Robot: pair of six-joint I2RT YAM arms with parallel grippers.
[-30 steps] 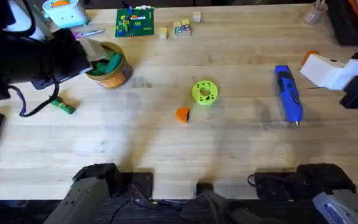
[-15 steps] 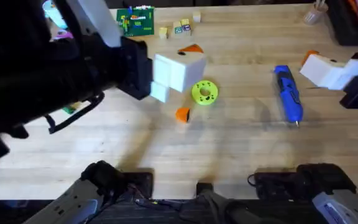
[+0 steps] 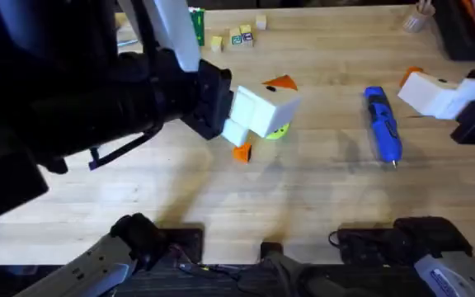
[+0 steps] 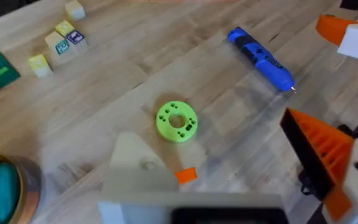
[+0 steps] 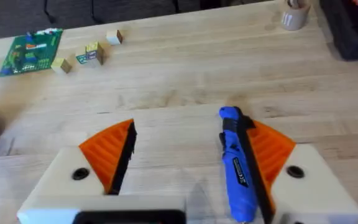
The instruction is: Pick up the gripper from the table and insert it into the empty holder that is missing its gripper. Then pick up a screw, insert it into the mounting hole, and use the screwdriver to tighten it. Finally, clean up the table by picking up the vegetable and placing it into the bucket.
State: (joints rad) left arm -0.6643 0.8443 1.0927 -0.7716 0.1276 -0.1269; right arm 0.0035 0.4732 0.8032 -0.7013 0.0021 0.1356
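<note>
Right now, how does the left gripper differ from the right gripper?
The right gripper carries orange ribbed pads on both fingers; the left gripper has one pad, and its other finger mount, the holder, is bare. The left gripper hangs over the green disc and the loose orange gripper piece mid-table; the right gripper sits at the table's right side by the screwdriver. Both have pale mounts, stand open and hold nothing.
</note>
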